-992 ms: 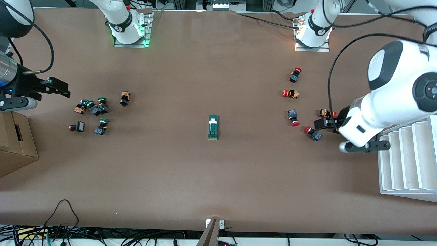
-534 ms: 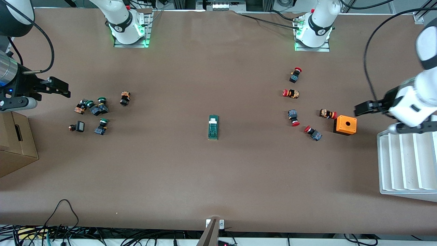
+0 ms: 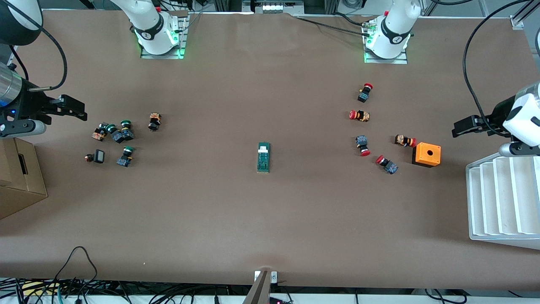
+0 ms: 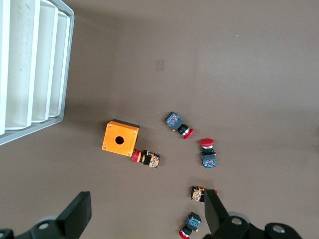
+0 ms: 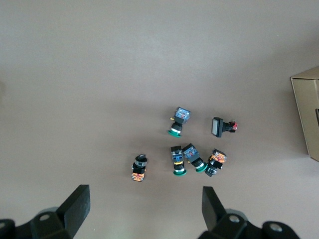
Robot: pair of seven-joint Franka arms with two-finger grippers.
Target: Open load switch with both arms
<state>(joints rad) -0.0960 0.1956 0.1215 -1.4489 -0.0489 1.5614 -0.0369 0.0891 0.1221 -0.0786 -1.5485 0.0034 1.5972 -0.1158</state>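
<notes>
One load switch (image 3: pixel 263 157) lay flat mid-tabletop (image 3: pixel 270 219), well apart from both sets of jaws. Five red-capped push buttons (image 3: pixel 360 115) and one orange cube (image 3: pixel 426 154) lay near the left gripper (image 3: pixel 457 128), whose jaws stood released and empty. Six buttons, three green-capped (image 3: pixel 125 155), lay near the right gripper (image 3: pixel 79 111), jaws likewise released. Both arms hovered at the table ends.

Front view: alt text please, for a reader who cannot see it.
A dark-green load switch lies untouched mid-table. Both open pincers hang at the table's ends: the right pincer near green-capped buttons, the left pincer near an orange cube.
</notes>
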